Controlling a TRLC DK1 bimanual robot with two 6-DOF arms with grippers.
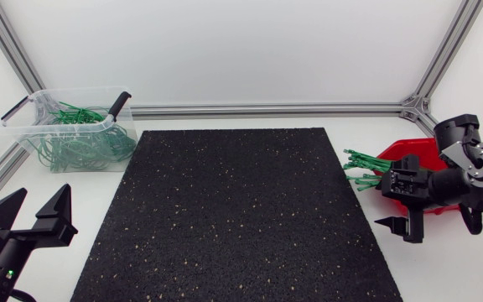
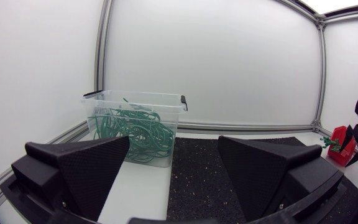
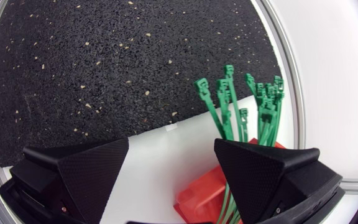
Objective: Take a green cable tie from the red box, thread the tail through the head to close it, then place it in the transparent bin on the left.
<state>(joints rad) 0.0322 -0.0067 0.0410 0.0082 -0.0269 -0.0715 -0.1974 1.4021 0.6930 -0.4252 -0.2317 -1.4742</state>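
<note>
Hovering: right jaws, spread and empty, above the box (image 3: 199, 194). Green ties (image 3: 229, 106) fan out of it just ahead, heads over the white bench (image 3: 154, 163) beside the mat (image 3: 104, 62). Left jaws, spread and empty; the bin (image 2: 135, 98) ahead holds looped ties (image 2: 129, 127).

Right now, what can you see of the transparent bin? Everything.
The transparent bin is a clear plastic rectangular tub, open-topped and upright on the white table at the far left, just off the black mat's far-left corner. A black handle sits at each short end. It holds a tangled heap of looped green cable ties, some poking above the rim. Only the table and ties touch it.
</note>
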